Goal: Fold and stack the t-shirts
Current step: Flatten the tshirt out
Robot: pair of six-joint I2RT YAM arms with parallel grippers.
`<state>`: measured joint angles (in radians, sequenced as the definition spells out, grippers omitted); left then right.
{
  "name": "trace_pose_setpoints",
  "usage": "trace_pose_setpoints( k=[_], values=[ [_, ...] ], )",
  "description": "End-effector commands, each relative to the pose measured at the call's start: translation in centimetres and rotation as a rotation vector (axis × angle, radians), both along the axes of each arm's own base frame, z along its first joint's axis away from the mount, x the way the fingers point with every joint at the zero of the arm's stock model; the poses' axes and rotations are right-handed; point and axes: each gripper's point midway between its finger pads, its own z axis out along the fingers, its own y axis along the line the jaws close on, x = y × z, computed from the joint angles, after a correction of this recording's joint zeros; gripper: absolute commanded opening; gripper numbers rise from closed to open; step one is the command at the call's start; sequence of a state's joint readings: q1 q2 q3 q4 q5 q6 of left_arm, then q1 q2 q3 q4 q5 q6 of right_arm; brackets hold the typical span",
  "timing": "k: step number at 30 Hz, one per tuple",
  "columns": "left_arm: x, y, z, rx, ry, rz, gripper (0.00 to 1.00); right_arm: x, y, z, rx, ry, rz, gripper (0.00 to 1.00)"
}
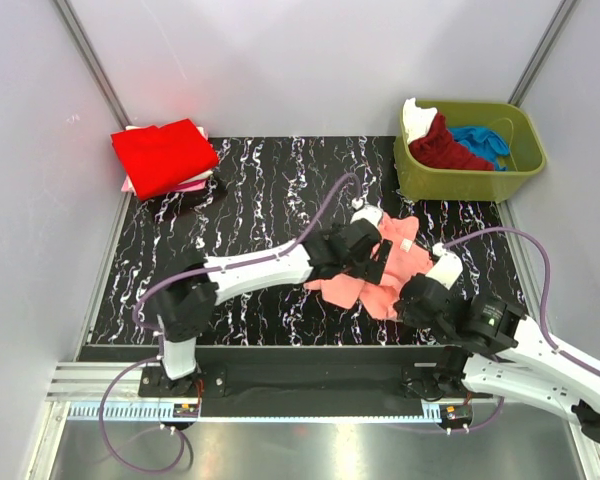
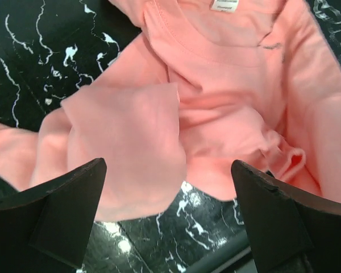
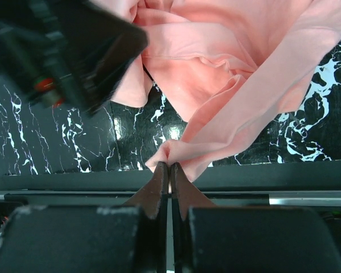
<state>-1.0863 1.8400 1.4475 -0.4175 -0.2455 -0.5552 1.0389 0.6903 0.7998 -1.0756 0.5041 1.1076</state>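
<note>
Where the overhead camera looked down on the black, white-veined bench [image 1: 260, 200], a crumpled salmon-pink cloth t-shirt [image 1: 380, 285] lay right of centre, toward the near edge. The white left arm [image 1: 270, 262] reached across from its base, and its dark wrist covered the shirt's middle. The right arm [image 1: 500, 330] met the shirt at its near right corner. At the far left corner sat a folded bright red t-shirt [image 1: 163, 155] on top of paler folded cloth, well apart from both arms. At the far right stood an olive-green plastic tub [image 1: 520, 165] holding a dark red t-shirt [image 1: 450, 150], a blue t-shirt [image 1: 485, 140] and a white t-shirt [image 1: 417, 118] in a loose heap.

Seen from the left wrist, the left jaws stood wide apart, one black finger [image 2: 62, 210] at each lower corner of the view, gripping nothing. The salmon-pink shirt spread beyond and between them, rumpled, its collar and small white label [image 2: 224, 4] at the top edge and a thick fold lying nearest the left-hand finger. Whether the fingers touched the cloth could not be told.

Seen from the right wrist, the right jaws were pressed together on a pinched corner of the salmon-pink shirt, just above the bench's near edge. From that pinch the cloth ran up and away to the right. The left arm's black housing blocked the upper left of the view, hiding part of the shirt.
</note>
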Motion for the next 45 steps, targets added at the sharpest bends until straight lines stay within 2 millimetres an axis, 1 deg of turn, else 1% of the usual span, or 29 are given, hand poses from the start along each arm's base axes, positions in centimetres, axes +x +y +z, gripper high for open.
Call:
trace_pose_setpoints(
  k=[1, 3, 4, 6, 7, 9, 10, 12, 14, 17, 18, 21, 24, 26, 27, 28, 29, 30, 31, 32, 33, 34, 35, 36, 37, 38, 40, 42, 45],
  values=[
    [1.4, -0.3, -1.3, 0.106, -0.046, 0.020, 0.98, 0.1, -0.5, -0.1, 0.002, -0.005, -0.029, 0.00],
    [2.1, -0.5, -1.6, 0.134, -0.057, 0.040, 0.91, 0.0, -0.5, 0.0, 0.003, -0.002, -0.027, 0.00],
    [2.2, -0.2, -3.0, 0.176, -0.044, 0.041, 0.80, -0.1, -0.5, 0.0, 0.002, -0.001, -0.026, 0.00],
    [2.5, 0.0, -3.8, 0.222, -0.043, 0.054, 0.65, -0.1, -0.6, 0.0, 0.005, -0.002, -0.026, 0.00],
    [2.6, 0.2, -3.8, 0.232, -0.047, 0.064, 0.46, -0.1, -0.6, 0.0, 0.010, -0.004, -0.027, 0.00],
    [3.0, 0.8, -3.1, 0.248, -0.067, 0.096, 0.27, -0.2, -0.7, 0.0, 0.008, -0.003, -0.027, 0.00],
    [3.1, 1.0, -2.6, 0.250, -0.075, 0.101, 0.13, -0.2, -0.7, 0.0, 0.008, -0.002, -0.028, 0.00],
    [3.4, 2.3, -0.5, 0.262, -0.107, 0.130, 0.00, -0.2, -0.7, 0.0, 0.005, 0.000, -0.026, 0.00],
    [3.8, 3.5, 1.8, 0.274, -0.145, 0.153, 0.00, -0.3, -0.9, 0.2, 0.007, -0.001, -0.031, 0.00],
    [3.8, 6.2, 7.9, 0.247, -0.199, 0.177, 0.00, -0.4, -1.6, 1.6, 0.033, -0.019, -0.057, 0.00],
    [3.4, 7.8, 10.5, 0.227, -0.213, 0.180, 0.00, -0.4, -2.0, 2.0, 0.038, -0.031, -0.072, 0.00],
    [3.2, 10.8, 15.5, 0.188, -0.238, 0.157, 0.00, -0.5, -3.7, 3.9, 0.083, -0.076, -0.122, 0.00],
    [4.4, 13.8, 17.6, 0.169, -0.216, 0.131, 0.01, -0.7, -5.3, 5.2, 0.115, -0.112, -0.168, 0.00],
    [6.2, 15.9, 16.7, 0.174, -0.168, 0.110, 0.09, -0.9, -5.4, 5.3, 0.128, -0.114, -0.168, 0.00],
    [8.3, 17.9, 15.8, 0.185, -0.136, 0.156, 0.13, -0.9, -5.4, 5.2, 0.127, -0.108, -0.167, 0.00],
    [8.8, 17.8, 14.9, 0.156, -0.090, 0.123, 0.18, -1.0, -5.5, 5.0, 0.119, -0.102, -0.170, 0.00],
    [10.3, 18.2, 12.7, 0.180, -0.051, 0.106, 0.21, -1.0, -5.3, 4.6, 0.107, -0.087, -0.172, 0.00],
    [12.2, 20.1, 11.4, 0.191, -0.012, 0.149, 0.23, -1.0, -5.3, 4.5, 0.099, -0.079, -0.175, 0.00],
    [13.1, 20.4, 10.1, 0.192, 0.027, 0.142, 0.40, -1.0, -5.2, 4.4, 0.097, -0.074, -0.174, 0.00],
    [15.1, 20.7, 7.2, 0.232, 0.081, 0.136, 0.52, -1.0, -5.1, 4.5, 0.091, -0.071, -0.177, 0.00],
    [15.8, 21.7, 5.6, 0.262, 0.139, 0.156, 0.59, -0.9, -5.2, 4.7, 0.091, -0.073, -0.183, 0.00],
    [17.0, 23.1, 4.2, 0.267, 0.195, 0.186, 0.61, -1.0, -5.4, 4.7, 0.083, -0.072, -0.184, 0.00],
    [18.8, 23.0, 3.0, 0.270, 0.228, 0.197, 0.62, -0.8, -5.5, 5.3, 0.085, -0.086, -0.190, 0.00],
    [18.4, 24.1, 2.5, 0.295, 0.285, 0.214, 0.63, -0.9, -5.9, 5.4, 0.075, -0.086, -0.196, 0.00],
    [18.5, 24.0, 2.8, 0.292, 0.284, 0.217, 0.66, -0.9, -6.1, 5.6, 0.070, -0.091, -0.198, 0.00],
    [18.7, 23.8, 3.8, 0.267, 0.248, 0.225, 0.73, -0.8, -6.3, 6.0, 0.075, -0.102, -0.208, 0.00],
    [18.0, 23.1, 5.4, 0.195, 0.214, 0.218, 0.79, -0.9, -6.7, 6.0, 0.064, -0.103, -0.214, 0.00],
    [16.3, 23.3, 7.3, 0.134, 0.175, 0.246, 0.84, -0.9, -6.7, 5.7, 0.065, -0.102, -0.211, 0.00],
    [13.0, 24.5, 8.3, 0.093, 0.158, 0.297, 0.84, -0.9, -6.2, 5.2, 0.061, -0.089, -0.204, 0.00]
  ],
)
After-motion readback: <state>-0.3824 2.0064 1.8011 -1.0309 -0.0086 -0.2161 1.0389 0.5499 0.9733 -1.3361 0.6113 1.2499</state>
